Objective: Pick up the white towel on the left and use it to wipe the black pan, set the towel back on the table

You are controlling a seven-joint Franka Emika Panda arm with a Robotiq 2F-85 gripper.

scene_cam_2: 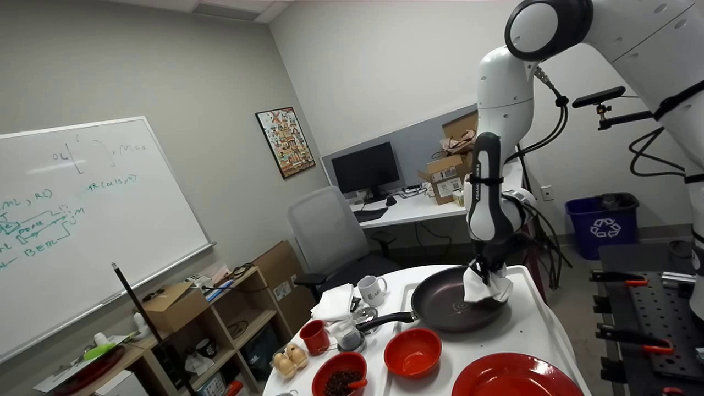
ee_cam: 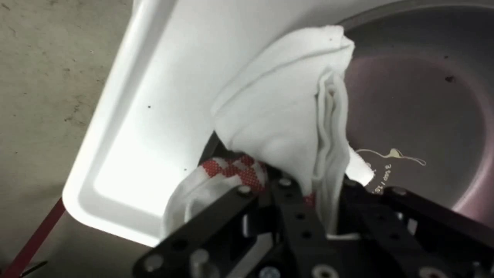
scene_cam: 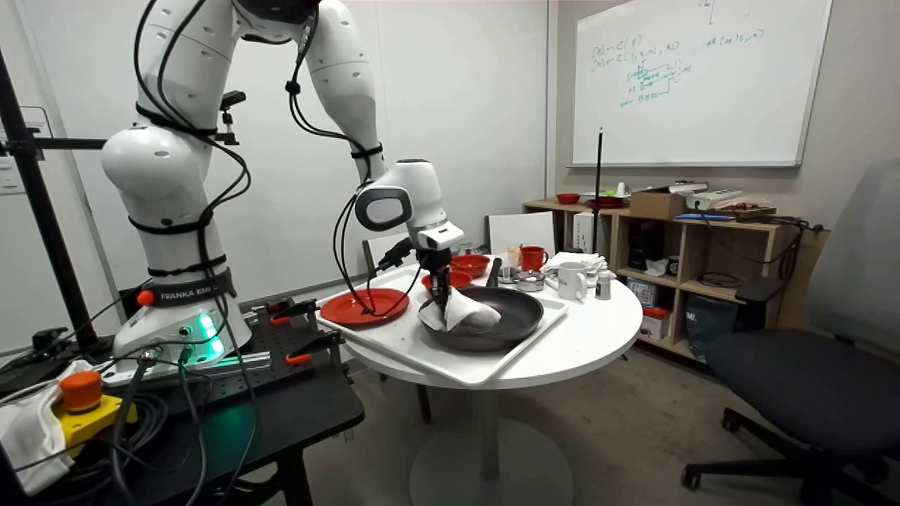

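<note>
Pinching towel (ee_cam: 281, 108) tightly in gripper (scene_cam: 442, 299) over edge of pan (ee_cam: 420, 108), lying mostly rightward in wrist view; to wipe, should probably sweep that way, inward

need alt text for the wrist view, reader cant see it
A black gripper pinches a folded white towel with red checked patches over the edge of a black pan, which is partly in frame at right. To the left lies a white tray with a raised rim, and floor shows beyond it.
</note>
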